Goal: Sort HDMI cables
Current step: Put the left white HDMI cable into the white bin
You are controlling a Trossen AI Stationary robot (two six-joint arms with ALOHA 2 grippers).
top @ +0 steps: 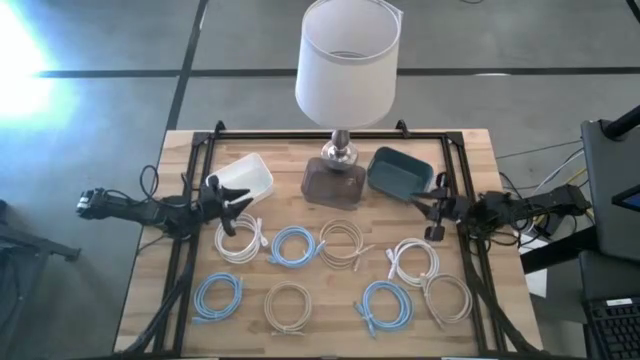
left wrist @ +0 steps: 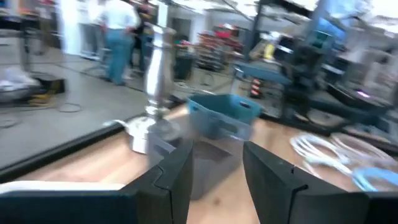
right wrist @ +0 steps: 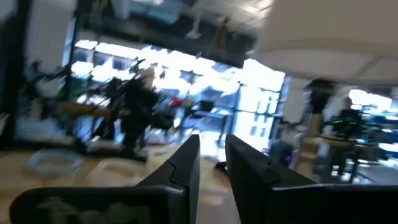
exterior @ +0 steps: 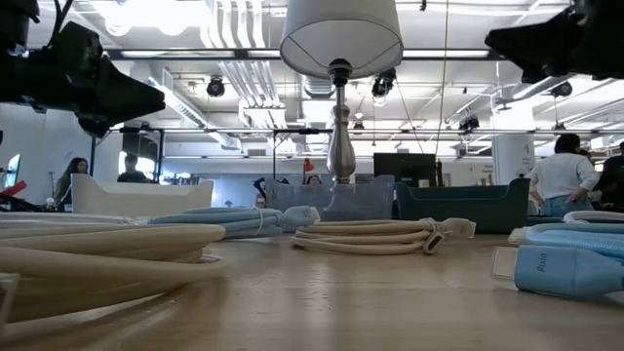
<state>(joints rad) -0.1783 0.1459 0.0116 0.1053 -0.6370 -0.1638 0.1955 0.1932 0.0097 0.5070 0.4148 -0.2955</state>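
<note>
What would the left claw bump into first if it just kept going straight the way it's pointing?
Probably the clear bin under the lamp: the left gripper is open and empty, and that bin sits right between its fingers, with the teal bin behind. Depth is hard to judge.

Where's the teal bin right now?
In the high view the teal bin sits at the table's back right, just right of the lamp base and beside the right gripper.
</note>
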